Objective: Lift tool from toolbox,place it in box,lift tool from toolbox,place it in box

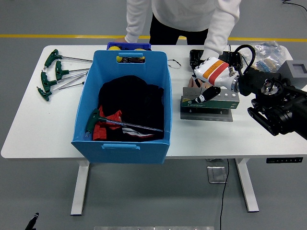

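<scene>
My right hand (202,90), in a white glove with an orange and red band, rests on the top left end of the green tool stand (216,102), which sits on a grey plate right of the blue box (122,143). A small brownish piece (190,82) shows just left of the hand; what the hand holds is hidden. Inside the box lie black cloth, something red and a green T-handle tool (103,120). Only the tip of my left hand is in the picture, at the bottom left edge.
Several green T-handle wrenches (55,72) lie at the table's left end. A person stands at the far side, one hand (125,40) behind the box, a white sleeve (216,36) just behind my hand. Clear bags (266,50) and a grey unit (295,67) sit far right.
</scene>
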Robot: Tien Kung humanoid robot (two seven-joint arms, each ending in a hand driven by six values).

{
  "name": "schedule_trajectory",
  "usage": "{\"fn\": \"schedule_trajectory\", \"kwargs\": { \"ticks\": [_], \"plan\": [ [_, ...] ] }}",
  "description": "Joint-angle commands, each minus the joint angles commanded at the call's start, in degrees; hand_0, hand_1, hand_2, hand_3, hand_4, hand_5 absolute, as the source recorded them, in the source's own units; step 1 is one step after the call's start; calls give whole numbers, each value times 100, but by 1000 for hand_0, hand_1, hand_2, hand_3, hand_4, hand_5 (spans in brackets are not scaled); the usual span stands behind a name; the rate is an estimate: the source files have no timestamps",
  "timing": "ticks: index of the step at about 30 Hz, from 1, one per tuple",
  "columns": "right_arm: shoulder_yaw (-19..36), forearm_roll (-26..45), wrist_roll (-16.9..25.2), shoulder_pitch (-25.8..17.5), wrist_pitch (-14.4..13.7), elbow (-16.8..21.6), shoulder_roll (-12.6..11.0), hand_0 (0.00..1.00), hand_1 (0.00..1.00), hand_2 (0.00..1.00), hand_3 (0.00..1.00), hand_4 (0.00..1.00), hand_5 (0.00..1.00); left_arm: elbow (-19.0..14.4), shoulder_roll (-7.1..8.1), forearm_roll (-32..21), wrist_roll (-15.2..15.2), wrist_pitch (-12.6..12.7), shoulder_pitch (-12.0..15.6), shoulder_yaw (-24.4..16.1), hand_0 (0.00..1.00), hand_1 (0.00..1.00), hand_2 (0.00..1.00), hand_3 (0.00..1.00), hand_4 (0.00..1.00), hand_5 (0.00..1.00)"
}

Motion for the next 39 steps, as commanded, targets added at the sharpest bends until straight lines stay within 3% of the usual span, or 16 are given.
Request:
{"fn": "schedule_trajectory", "kwargs": {
  "ticks": [4,10,20,39],
  "plan": [
    [229,-543,112,27,20,-92,7,647,607,643,397,998,770,-7,5,5,6,4,-42,9,650,615,671,702,888,797],
    [652,-1369,191,81,263,-121,21,646,607,647,399,998,771,-15,7,-11,5,18,-83,34,648,615,671,702,888,793],
    [1150,-2050,292,92,615,-224,-10,650,608,645,411,998,774,-28,11,-28,4,44,-148,72,648,613,671,702,889,793],
    [1614,-2231,387,-64,1124,-161,-169,622,524,574,414,998,790,-25,8,-53,-18,56,-166,82,641,610,670,701,891,792]
  ]
}}
